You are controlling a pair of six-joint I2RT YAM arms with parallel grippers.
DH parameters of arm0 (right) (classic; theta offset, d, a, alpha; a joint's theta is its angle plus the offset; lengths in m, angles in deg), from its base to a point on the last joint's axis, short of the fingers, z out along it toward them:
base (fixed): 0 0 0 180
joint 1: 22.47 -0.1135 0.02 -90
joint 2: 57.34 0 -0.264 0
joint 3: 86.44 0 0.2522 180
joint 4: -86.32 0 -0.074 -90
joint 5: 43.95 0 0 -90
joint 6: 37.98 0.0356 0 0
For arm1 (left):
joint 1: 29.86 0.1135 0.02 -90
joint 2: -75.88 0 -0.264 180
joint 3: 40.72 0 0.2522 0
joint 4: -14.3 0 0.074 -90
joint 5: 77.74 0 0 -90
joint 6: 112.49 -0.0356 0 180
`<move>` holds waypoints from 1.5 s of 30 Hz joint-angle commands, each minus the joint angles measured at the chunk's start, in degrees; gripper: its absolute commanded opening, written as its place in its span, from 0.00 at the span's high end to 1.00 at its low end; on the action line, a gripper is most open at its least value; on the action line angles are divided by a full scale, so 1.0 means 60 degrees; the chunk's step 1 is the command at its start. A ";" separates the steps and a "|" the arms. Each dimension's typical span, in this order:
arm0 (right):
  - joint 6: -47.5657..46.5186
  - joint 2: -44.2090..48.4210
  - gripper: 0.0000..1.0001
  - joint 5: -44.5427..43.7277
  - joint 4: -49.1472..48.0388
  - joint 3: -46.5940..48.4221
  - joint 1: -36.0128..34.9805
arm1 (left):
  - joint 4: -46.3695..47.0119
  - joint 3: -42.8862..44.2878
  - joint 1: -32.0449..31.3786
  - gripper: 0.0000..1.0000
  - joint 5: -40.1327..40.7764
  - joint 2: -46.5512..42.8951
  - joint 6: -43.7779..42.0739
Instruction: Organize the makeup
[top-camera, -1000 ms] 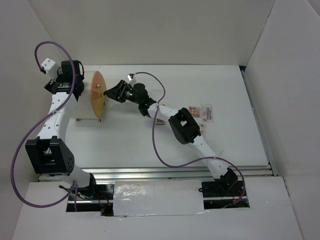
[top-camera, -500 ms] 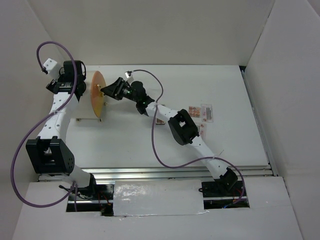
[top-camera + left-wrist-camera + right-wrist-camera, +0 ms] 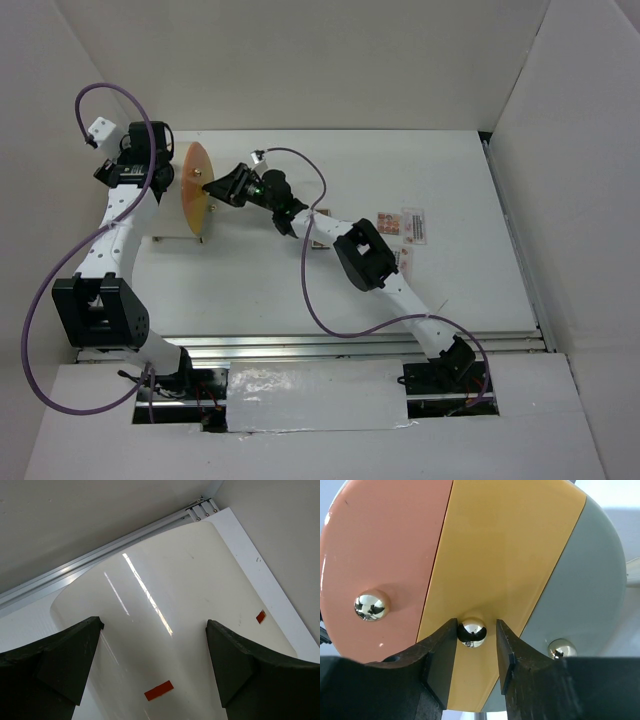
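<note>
Right gripper (image 3: 476, 626): jaws partly apart, one on each side of the chrome ball knob (image 3: 472, 632) on the yellow middle drawer front (image 3: 515, 545). A sliver of gap shows on one side, so it is not clamped.

Judged purpose: grip the knob and pull the drawer out for stowing.

Left gripper (image 3: 152, 630): jaws spread wide over the glossy white cylinder body (image 3: 165, 580), probably to steady it against the pull. Cannot tell if it touches.

Makeup: clear-packaged pinkish cards (image 3: 408, 224) lie on the white table (image 3: 450, 170), beside the right arm and well apart from the organizer.
</note>
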 commanded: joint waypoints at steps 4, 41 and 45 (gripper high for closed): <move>-0.0057 0.0751 0.55 0.0108 -0.0384 -0.1087 -0.0099 | -0.0381 -0.0119 -0.0131 0.01 -0.0271 -0.0144 0.0246; -0.0188 0.4178 0.72 0.1192 -0.1104 -0.6360 0.1482 | -0.0922 0.0189 -0.0322 0.01 0.0110 0.0207 0.0656; -0.0510 0.4398 0.72 0.1412 -0.0444 -0.6389 0.1644 | -0.0923 0.0218 -0.0322 0.01 0.0110 0.0207 0.0685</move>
